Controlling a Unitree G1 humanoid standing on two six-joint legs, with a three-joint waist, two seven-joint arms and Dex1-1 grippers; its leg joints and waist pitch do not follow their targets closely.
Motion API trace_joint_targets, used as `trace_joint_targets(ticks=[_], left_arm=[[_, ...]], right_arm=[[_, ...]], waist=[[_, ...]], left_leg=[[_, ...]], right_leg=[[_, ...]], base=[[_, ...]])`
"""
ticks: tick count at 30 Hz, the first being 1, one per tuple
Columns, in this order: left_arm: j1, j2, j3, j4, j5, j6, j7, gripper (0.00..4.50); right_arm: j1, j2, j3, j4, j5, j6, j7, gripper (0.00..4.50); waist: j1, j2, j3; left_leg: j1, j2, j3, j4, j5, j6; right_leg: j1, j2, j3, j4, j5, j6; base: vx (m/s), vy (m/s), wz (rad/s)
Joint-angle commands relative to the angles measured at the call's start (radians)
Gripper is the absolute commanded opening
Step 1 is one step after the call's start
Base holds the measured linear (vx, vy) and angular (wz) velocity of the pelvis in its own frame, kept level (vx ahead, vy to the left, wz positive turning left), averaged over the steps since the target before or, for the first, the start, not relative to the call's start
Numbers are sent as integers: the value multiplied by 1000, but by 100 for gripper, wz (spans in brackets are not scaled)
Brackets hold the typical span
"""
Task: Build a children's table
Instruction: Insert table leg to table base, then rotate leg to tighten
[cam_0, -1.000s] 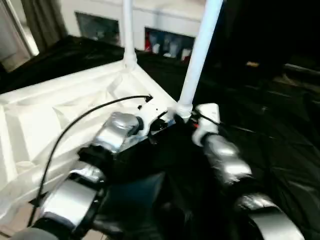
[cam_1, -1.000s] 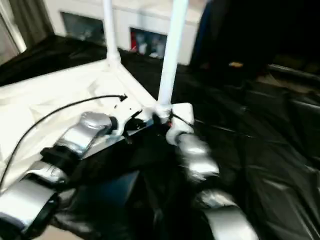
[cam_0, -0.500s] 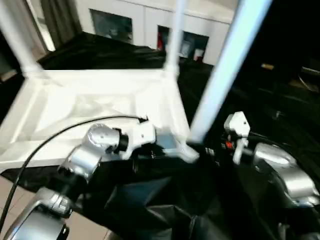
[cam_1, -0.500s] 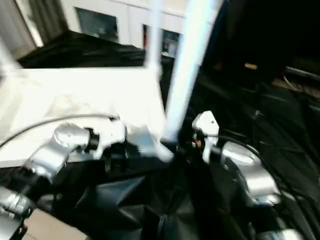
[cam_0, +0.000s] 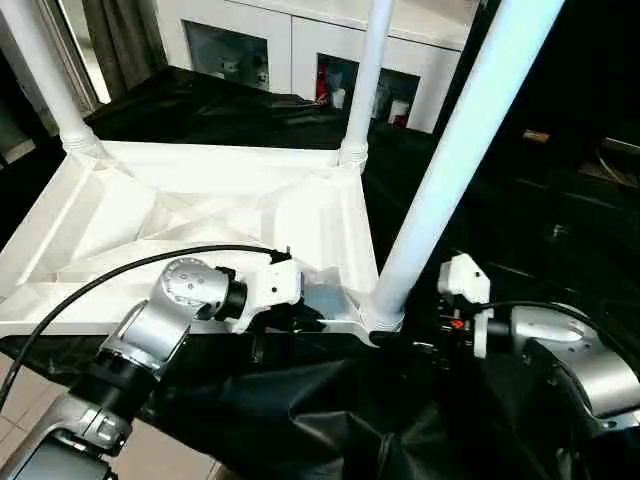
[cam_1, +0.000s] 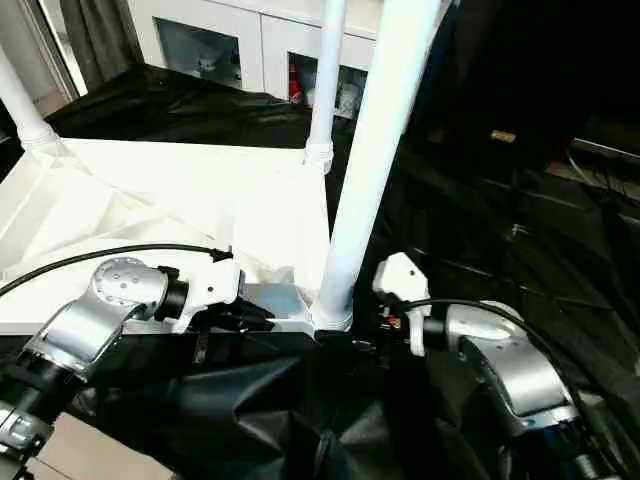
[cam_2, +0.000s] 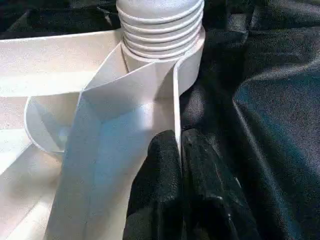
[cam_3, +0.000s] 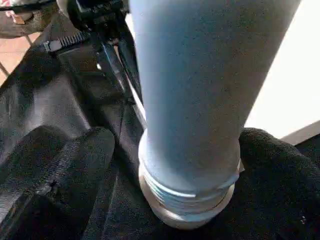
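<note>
Standing: three legs in the tabletop (cam_0: 190, 215), nearest (cam_0: 455, 150) at four o'clock (fourth unseen). Left gripper (cam_2: 179, 150) pinches rim; right gripper (cam_3: 165, 165) spread around leg.

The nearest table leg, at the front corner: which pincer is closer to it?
Right. The right pincer stands open with the leg's base between its fingers. The left pincer is shut on the tabletop's edge wall, just beside that corner socket.

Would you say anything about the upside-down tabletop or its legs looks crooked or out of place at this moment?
Nothing stands out. The tabletop lies underside up on the black sheet, and the three legs in view, including the nearest leg, stand upright in their corner sockets.
</note>
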Motion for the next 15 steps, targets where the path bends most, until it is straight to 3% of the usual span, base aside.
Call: trace_joint_targets(ticks=[1,3,10,15], left_arm=[[-2,7,10,-37,-15,-6,-3,0],[1,8,11,-42,-15,-2,1,0],[12,13,14,-62,-16,17,5,0],[13,17,13,-62,-15,21,7,0]], right_arm=[[-10,-2,9,10,-16,12,-6,430],[-15,13,11,28,-21,11,-15,405],[-25,52,-10,25,22,33,-17,353],[-16,56,-4,30,12,27,-13,309]], waist=[[2,-2,-79],[1,-5,-76],[-2,1,-72],[-1,1,-72]], left_leg=[[2,51,-19,-52,-58,86],[2,50,-18,-53,-73,84],[5,51,-21,-55,-130,53],[5,52,-22,-54,-132,45]], right_leg=[[62,-101,67,-48,-50,-196],[62,-101,67,-51,-74,-193],[59,-104,68,-61,-181,-169],[58,-104,68,-61,-195,-160]], base=[[0,0,0],[0,0,0],[0,0,0],[0,0,0]])
